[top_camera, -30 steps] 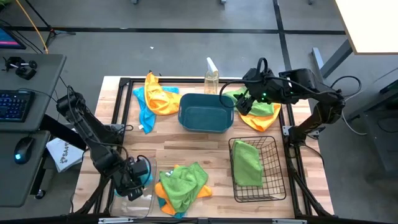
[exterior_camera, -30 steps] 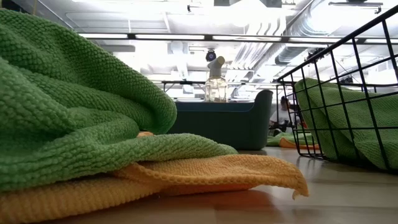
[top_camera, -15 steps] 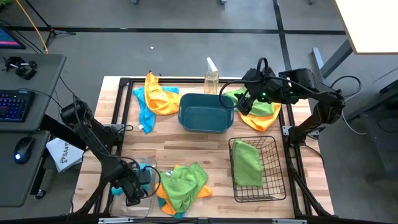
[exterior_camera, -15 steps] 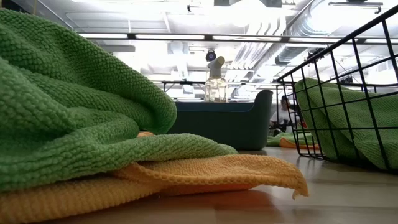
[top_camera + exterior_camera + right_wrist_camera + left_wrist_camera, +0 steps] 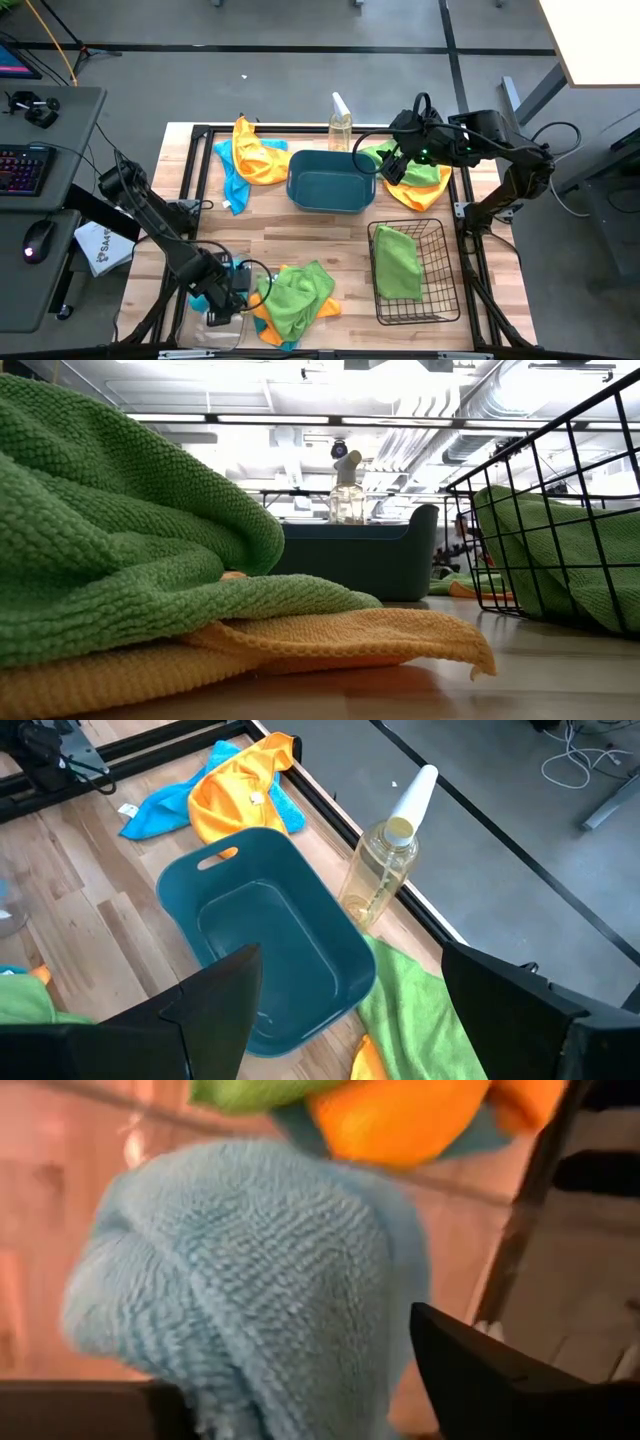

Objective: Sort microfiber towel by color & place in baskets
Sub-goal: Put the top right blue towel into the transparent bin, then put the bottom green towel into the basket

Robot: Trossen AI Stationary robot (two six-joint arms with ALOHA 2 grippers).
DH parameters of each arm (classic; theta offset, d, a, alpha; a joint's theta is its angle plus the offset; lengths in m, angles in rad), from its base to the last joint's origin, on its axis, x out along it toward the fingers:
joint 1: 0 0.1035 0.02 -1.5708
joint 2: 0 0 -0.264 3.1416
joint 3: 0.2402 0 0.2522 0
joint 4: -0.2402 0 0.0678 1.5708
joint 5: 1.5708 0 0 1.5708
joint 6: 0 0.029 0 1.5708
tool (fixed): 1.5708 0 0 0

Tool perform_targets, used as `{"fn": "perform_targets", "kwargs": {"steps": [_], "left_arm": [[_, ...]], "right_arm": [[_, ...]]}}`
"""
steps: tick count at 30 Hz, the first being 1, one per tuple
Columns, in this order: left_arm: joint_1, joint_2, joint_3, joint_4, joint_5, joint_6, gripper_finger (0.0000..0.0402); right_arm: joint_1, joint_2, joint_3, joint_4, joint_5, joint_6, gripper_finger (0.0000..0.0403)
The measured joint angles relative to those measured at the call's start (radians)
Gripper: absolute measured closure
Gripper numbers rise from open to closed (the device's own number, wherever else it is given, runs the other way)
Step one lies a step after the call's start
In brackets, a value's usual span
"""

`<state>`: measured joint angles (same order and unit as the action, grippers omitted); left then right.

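One green towel point(image 5: 397, 262) already lies in the black wire-mesh basket point(image 5: 443, 303) at the near right of the tabletop point(image 5: 300, 232) — the only sorting that looks finished. The teal tub point(image 5: 330, 180) at the middle back looks empty, and the clear bin point(image 5: 222, 327) at the near left corner is mostly hidden under the left arm. The left hand point(image 5: 226, 290) sits over that bin, opening at a light blue towel point(image 5: 260, 1280) which fills its wrist view, so a blue towel seems about to go in there. Much is left: a green-over-orange heap point(image 5: 292, 298) just beside the bin, a yellow-and-blue heap point(image 5: 250, 160) at the back left, and a green-and-yellow heap point(image 5: 420, 182) at the back right. The right hand point(image 5: 392, 166) hovers there, fingers spread and empty — beside the spray bottle point(image 5: 340, 124).
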<state>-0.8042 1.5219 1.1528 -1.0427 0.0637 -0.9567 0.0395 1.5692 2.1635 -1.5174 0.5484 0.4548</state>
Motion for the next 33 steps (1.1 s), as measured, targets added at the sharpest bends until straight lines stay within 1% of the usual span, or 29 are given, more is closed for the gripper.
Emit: {"fn": "perform_targets", "kwargs": {"steps": [4,7,9,11,13,15,17,20,25,28,30,33], "left_arm": [[-0.018,0.0,0.001,-0.088,0.007,0.0,0.0162],[-0.029,0.01,0.001,-0.135,-0.029,-0.017,0.0149],[-0.028,0.018,0.001,-0.122,-0.02,-0.073,0.0146],[-0.022,0.022,0.001,-0.102,0.048,-0.076,0.0145],[-0.02,0.022,0.001,-0.128,0.096,-0.057,0.0145],[-0.02,0.013,0.001,-0.184,0.093,-0.068,0.0145],[-0.02,-0.01,0.001,-0.193,0.071,-0.086,0.0144],[-0.017,-0.05,0.017,-0.202,0.004,-0.113,0.0144],[0.027,-0.146,0.075,-0.2,-0.187,-0.122,0.0144],[0.1,-0.202,0.097,-0.204,-0.3,-0.086,0.0144],[0.17,-0.232,0.099,-0.211,-0.356,-0.039,0.0144],[0.294,-0.246,0.099,-0.21,-0.402,0.109,0.0144]], "right_arm": [[0.001,0.0,0.0,-0.013,-0.001,0.016,0.0096],[0.001,0.0,0.0,-0.014,-0.002,0.016,0.0096],[0.001,0.0,0.0,-0.014,-0.002,0.016,0.0096],[0.001,0.0,0.0,-0.014,-0.002,0.016,0.0096],[0.001,0.0,0.0,-0.014,-0.002,0.016,0.0096],[0.001,0.0,0.0,-0.014,-0.002,0.016,0.0096],[0.001,0.0,0.0,-0.014,-0.002,0.016,0.0096],[0.001,0.0,0.0,-0.014,-0.002,0.016,0.0096],[0.001,0.0,0.0,-0.014,-0.002,0.017,0.0096],[0.001,0.0,0.0,-0.014,-0.002,0.031,0.0096],[0.001,0.0,0.0,-0.015,-0.002,0.042,0.0096],[0.001,0.0,0.0,-0.022,-0.002,0.044,0.0096]]}}
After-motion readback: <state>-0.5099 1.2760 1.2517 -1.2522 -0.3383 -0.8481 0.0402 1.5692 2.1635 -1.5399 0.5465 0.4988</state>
